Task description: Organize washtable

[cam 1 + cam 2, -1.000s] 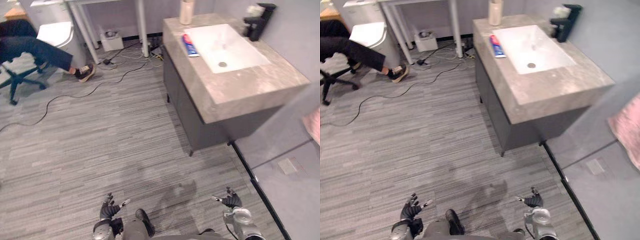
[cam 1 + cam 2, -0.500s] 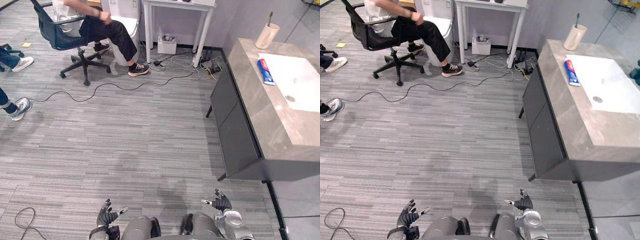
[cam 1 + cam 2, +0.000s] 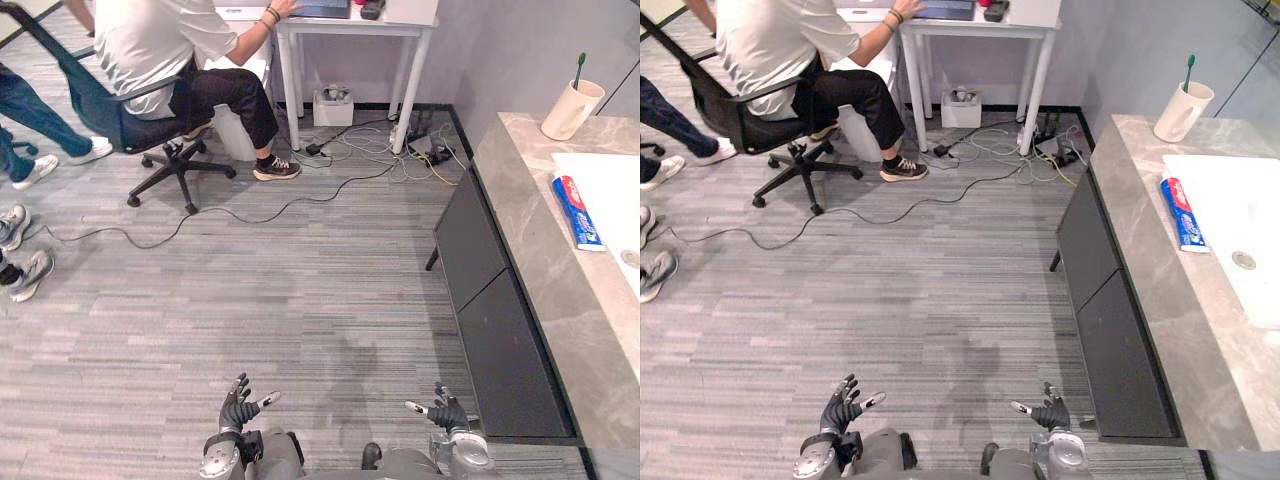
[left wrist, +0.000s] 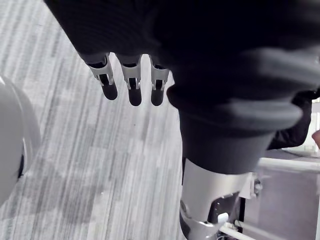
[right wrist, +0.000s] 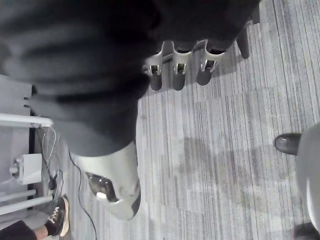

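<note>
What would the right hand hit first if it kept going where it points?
Probably the floor: the open right hand aims at a bare patch beside the cabinet, not at it. Depth is unclear.

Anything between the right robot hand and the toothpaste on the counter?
Nothing loose visible. The right robot hand hangs open over bare floor beside the cabinet. The toothpaste lies on the counter by the sink, with bare counter in front of it.

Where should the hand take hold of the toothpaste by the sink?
Pinch the toothpaste across its narrow width near the middle, probably from above. It lies flat along the edge of the sink on the counter, so only its top and long sides are free.
</note>
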Robot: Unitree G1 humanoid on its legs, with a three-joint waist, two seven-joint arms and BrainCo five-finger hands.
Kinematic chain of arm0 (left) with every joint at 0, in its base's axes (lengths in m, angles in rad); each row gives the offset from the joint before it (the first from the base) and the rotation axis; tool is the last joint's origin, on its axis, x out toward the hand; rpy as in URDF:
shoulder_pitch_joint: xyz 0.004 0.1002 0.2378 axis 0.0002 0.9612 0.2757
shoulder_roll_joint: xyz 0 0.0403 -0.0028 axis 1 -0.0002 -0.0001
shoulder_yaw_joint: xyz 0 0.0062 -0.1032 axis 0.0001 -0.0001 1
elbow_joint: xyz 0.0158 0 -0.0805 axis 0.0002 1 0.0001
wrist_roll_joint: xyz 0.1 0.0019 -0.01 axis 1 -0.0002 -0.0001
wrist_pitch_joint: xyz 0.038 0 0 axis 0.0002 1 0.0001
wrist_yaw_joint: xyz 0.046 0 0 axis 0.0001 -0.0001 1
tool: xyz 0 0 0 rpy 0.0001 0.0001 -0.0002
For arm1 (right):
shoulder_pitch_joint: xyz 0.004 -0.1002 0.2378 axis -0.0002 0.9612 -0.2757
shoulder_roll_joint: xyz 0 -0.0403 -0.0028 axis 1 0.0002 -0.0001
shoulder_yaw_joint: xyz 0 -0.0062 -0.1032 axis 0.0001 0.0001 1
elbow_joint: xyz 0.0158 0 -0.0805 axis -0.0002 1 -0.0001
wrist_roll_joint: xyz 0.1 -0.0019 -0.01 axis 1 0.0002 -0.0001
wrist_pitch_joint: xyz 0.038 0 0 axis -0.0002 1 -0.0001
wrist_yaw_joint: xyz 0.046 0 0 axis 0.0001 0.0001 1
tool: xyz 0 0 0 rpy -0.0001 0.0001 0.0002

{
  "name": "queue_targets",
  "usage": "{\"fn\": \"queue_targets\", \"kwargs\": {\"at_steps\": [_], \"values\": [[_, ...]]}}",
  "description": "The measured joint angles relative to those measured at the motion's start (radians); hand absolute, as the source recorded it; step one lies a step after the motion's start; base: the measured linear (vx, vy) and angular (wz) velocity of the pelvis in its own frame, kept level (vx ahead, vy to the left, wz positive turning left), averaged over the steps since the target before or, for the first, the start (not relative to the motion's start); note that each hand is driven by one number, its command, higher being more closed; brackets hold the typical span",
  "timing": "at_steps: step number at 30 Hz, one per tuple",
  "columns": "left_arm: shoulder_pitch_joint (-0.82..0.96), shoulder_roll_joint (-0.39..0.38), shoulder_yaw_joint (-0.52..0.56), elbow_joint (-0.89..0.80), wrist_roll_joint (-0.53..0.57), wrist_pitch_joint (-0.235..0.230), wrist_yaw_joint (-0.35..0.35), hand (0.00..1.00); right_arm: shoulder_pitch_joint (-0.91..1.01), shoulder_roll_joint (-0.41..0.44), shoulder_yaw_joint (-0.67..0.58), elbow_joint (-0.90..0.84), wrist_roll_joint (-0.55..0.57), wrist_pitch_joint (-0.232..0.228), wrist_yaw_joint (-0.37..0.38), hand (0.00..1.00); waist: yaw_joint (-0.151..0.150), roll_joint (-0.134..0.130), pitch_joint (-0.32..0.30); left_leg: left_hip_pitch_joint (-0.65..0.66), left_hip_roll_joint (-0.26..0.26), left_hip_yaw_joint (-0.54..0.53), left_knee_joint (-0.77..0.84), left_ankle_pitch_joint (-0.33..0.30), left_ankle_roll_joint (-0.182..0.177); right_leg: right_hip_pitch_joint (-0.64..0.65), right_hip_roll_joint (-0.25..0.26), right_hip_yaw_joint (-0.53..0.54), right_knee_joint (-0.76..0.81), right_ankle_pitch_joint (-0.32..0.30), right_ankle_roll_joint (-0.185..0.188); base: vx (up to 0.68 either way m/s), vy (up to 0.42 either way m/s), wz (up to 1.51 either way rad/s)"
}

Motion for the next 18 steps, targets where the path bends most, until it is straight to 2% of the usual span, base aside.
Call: {"fn": "queue_targets", "kwargs": {"at_steps": [1, 2, 4, 6, 7, 8, 9, 10, 11, 12, 13, 14, 15, 16, 17, 18], "values": [[-0.002, 0.003, 0.005, 0.021, -0.001, 0.002, 0.004, 0.00, 0.005, 0.015, 0.014, 0.022, 0.000, 0.005, 0.002, 0.00, 0.012, -0.039, 0.000, 0.038, -0.031, 0.030, -0.011, -0.001, 0.034, 0.019, -0.031, 0.001, -0.007, 0.000, 0.013, 0.46, 0.495, -0.51], [-0.009, 0.020, 0.019, 0.020, -0.001, -0.001, 0.005, 0.00, 0.008, 0.032, 0.034, 0.009, 0.000, 0.001, 0.003, 0.00, 0.025, -0.059, -0.002, 0.040, -0.049, 0.037, 0.003, -0.027, 0.048, 0.023, -0.041, -0.013, -0.009, 0.009, 0.007, 0.38, 0.330, -0.34], [-0.015, 0.037, 0.028, 0.020, -0.001, 0.000, 0.004, 0.00, 0.014, 0.044, 0.035, 0.007, -0.001, -0.001, 0.003, 0.00, 0.034, -0.090, -0.013, 0.034, -0.062, 0.043, 0.092, -0.059, 0.107, 0.033, -0.068, 0.006, 0.002, 0.021, 0.025, 0.32, 0.236, -0.25], [-0.016, 0.052, 0.026, 0.020, 0.001, 0.000, 0.003, 0.00, 0.016, 0.045, 0.033, -0.010, -0.004, -0.003, 0.004, 0.00, 0.032, -0.096, -0.020, 0.068, -0.093, 0.055, 0.075, -0.079, 0.122, 0.007, -0.096, 0.031, 0.072, 0.037, 0.045, 0.24, 0.210, -0.37], [-0.013, 0.047, 0.020, 0.020, 0.003, 0.001, 0.003, 0.00, 0.015, 0.044, 0.030, -0.016, -0.014, -0.005, 0.005, 0.00, 0.032, -0.086, -0.021, 0.118, -0.099, 0.073, 0.025, -0.110, 0.120, -0.048, -0.104, 0.063, 0.191, 0.038, 0.048, 0.20, 0.206, -0.52], [-0.013, 0.050, 0.016, 0.022, 0.004, 0.002, 0.003, 0.00, 0.015, 0.048, 0.031, -0.016, -0.021, -0.005, 0.005, 0.00, 0.032, -0.087, -0.020, 0.140, -0.104, 0.085, 0.008, -0.113, 0.122, -0.087, -0.113, 0.074, 0.275, 0.039, 0.049, 0.16, 0.168, -0.56], [-0.012, 0.053, 0.011, 0.028, 0.005, 0.002, 0.002, 0.00, 0.018, 0.052, 0.037, -0.016, -0.029, -0.004, 0.007, 0.00, 0.032, -0.091, -0.020, 0.183, -0.117, 0.110, -0.025, -0.123, 0.126, -0.148, -0.135, 0.076, 0.408, 0.062, 0.066, 0.14, 0.104, -0.58], [-0.006, 0.052, -0.006, 0.033, 0.006, 0.004, 0.003, 0.00, 0.023, 0.055, 0.043, -0.017, -0.033, -0.004, 0.017, 0.00, 0.029, -0.087, -0.019, 0.245, -0.125, 0.142, -0.059, -0.132, 0.132, -0.213, -0.157, 0.071, 0.558, 0.115, 0.057, 0.19, 0.112, -0.74], [0.005, 0.052, -0.021, 0.033, 0.006, 0.004, 0.002, 0.00, 0.035, 0.059, 0.047, -0.018, -0.033, -0.004, 0.027, 0.00, 0.021, -0.072, -0.014, 0.301, -0.124, 0.163, -0.084, -0.146, 0.136, -0.258, -0.161, 0.046, 0.656, 0.097, 0.032, 0.17, 0.082, -0.64], [0.008, 0.054, -0.021, 0.034, 0.008, 0.004, 0.004, 0.00, 0.040, 0.060, 0.055, -0.018, -0.034, -0.004, 0.027, 0.00, 0.014, -0.072, -0.014, 0.325, -0.122, 0.174, -0.097, -0.151, 0.138, -0.280, -0.167, 0.017, 0.687, 0.071, 0.016, 0.17, 0.060, -0.45], [0.008, 0.061, -0.021, 0.041, 0.010, 0.003, 0.003, 0.00, 0.038, 0.055, 0.074, -0.023, -0.038, -0.008, 0.027, 0.00, 0.000, -0.073, -0.015, 0.347, -0.115, 0.199, -0.116, -0.144, 0.137, -0.310, -0.169, -0.051, 0.703, 0.022, 0.010, 0.15, 0.034, -0.38], [0.006, 0.072, -0.020, 0.063, 0.013, 0.003, 0.002, 0.00, 0.026, 0.051, 0.093, -0.022, -0.044, -0.008, 0.027, 0.00, -0.012, -0.077, -0.018, 0.375, -0.103, 0.223, -0.144, -0.139, 0.129, -0.341, -0.166, -0.175, 0.668, -0.008, -0.010, 0.20, 0.016, -0.57], [0.003, 0.079, -0.019, 0.076, 0.014, 0.004, 0.001, 0.00, 0.016, 0.050, 0.110, -0.020, -0.044, -0.009, 0.028, 0.00, -0.027, -0.079, -0.020, 0.401, -0.089, 0.254, -0.171, -0.133, 0.119, -0.354, -0.159, -0.316, 0.580, -0.009, -0.022, 0.19, -0.001, -0.67], [0.003, 0.081, -0.019, 0.081, 0.015, 0.004, 0.000, 0.00, 0.010, 0.050, 0.114, -0.020, -0.045, -0.010, 0.028, 0.00, -0.028, -0.079, -0.021, 0.414, -0.083, 0.272, -0.180, -0.132, 0.114, -0.360, -0.147, -0.375, 0.523, -0.006, -0.026, 0.25, -0.016, -0.80], [-0.003, 0.082, -0.019, 0.095, 0.022, 0.005, -0.001, 0.00, 0.003, 0.050, 0.115, -0.018, -0.046, -0.010, 0.028, 0.00, -0.026, -0.081, -0.022, 0.433, -0.080, 0.304, -0.192, -0.128, 0.098, -0.359, -0.114, -0.485, 0.384, 0.029, -0.054, 0.28, -0.037, -0.88], [-0.004, 0.090, -0.020, 0.102, 0.030, 0.005, -0.001, 0.00, 0.007, 0.050, 0.117, -0.015, -0.050, -0.010, 0.028, 0.00, -0.025, -0.102, -0.035, 0.444, -0.100, 0.320, -0.197, -0.129, 0.083, -0.351, -0.083, -0.550, 0.235, 0.152, -0.119, 0.30, -0.060, -0.84]]}}
